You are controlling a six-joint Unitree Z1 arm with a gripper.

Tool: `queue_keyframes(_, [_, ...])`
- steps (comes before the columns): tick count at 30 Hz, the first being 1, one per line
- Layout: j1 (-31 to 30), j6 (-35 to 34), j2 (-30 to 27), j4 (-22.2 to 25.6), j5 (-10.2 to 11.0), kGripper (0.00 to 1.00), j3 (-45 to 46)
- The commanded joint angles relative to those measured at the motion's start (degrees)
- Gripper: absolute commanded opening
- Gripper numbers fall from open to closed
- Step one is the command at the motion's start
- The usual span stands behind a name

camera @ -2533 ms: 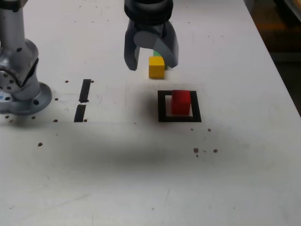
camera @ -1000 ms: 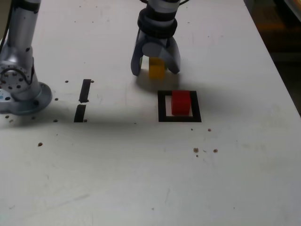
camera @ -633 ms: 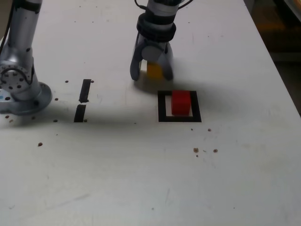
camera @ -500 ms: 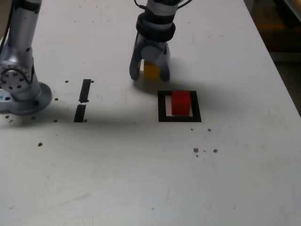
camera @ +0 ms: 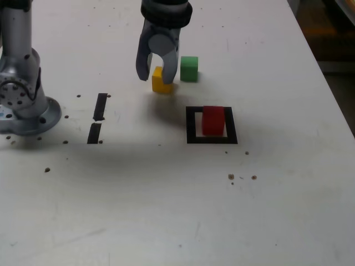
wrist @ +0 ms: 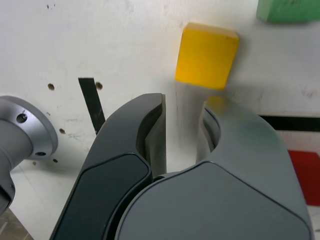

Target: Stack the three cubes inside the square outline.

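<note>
The red cube [camera: 213, 120] stands inside the square outline [camera: 191, 124] of black tape. The green cube [camera: 189, 68] sits on the table behind the outline, and the yellow cube [camera: 162, 81] lies to its left in the exterior view. My gripper [camera: 156, 76] hangs over the yellow cube. In the wrist view the gripper [wrist: 182, 97] is partly open with nothing in it. There the yellow cube [wrist: 206, 55] lies skewed just past the fingertips, and a corner of the green cube [wrist: 287, 10] shows.
The arm's round grey base [camera: 25, 111] stands at the exterior view's left edge. Two short black tape strips [camera: 97, 117] lie between the base and the outline. Small dark specks dot the white table [camera: 166, 199]. The table's right edge runs well to the right of the outline.
The jaws closed from wide open around the yellow cube. Gripper and yellow cube shifted to the exterior view's left, uncovering the green cube. The red cube stayed put.
</note>
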Motion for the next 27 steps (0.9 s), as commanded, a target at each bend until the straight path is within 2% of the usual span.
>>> queue_keyframes(1, [-0.84,-0.67,-1.37,0.69,-0.19,0.18,-0.15])
queue_keyframes(8, [-1.92,-1.69,-5.21,1.57,-0.07,0.18,1.66])
queue_keyframes(11, [-1.92,-1.57,-6.28,1.43,0.02,0.22,2.64])
queue_keyframes(14, [-1.92,-1.02,-6.74,1.22,0.02,0.34,3.83])
queue_keyframes(18, [-1.92,0.35,-6.89,0.06,-0.08,0.59,6.02])
queue_keyframes(22, [-1.92,2.13,-7.27,-3.03,0.24,0.81,8.53])
queue_keyframes(27, [-1.92,2.90,-7.82,-5.98,2.01,0.92,10.48])
